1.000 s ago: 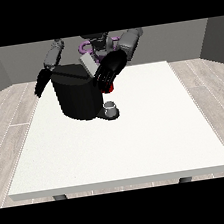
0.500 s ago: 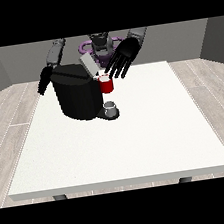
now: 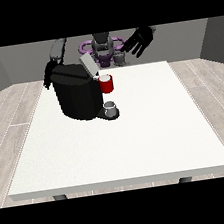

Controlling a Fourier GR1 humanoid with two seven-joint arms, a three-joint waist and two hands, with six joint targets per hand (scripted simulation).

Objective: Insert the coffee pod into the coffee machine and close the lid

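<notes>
The black coffee machine [image 3: 76,96] stands on the white table [image 3: 138,140] at its back left. Its grey lid [image 3: 88,66] is tilted up and open. A red thing at the machine [image 3: 106,83] shows at the machine's front, just below the lid. A small grey thing [image 3: 110,106] rests on the machine's base under it. The hand at the view's right [image 3: 139,40] is raised above the table's far edge, well right of the machine, with its fingers spread and nothing in it. The hand at the view's left [image 3: 48,78] hangs against the machine's back left corner.
The robot's torso [image 3: 103,47] stands behind the table's far edge. A grey part of the robot's own leg shows close in front of it. The table's edges run near the view's sides and front.
The hand at the view's right has left the red thing at the machine's front and risen up and to the right. The lid is still open.
</notes>
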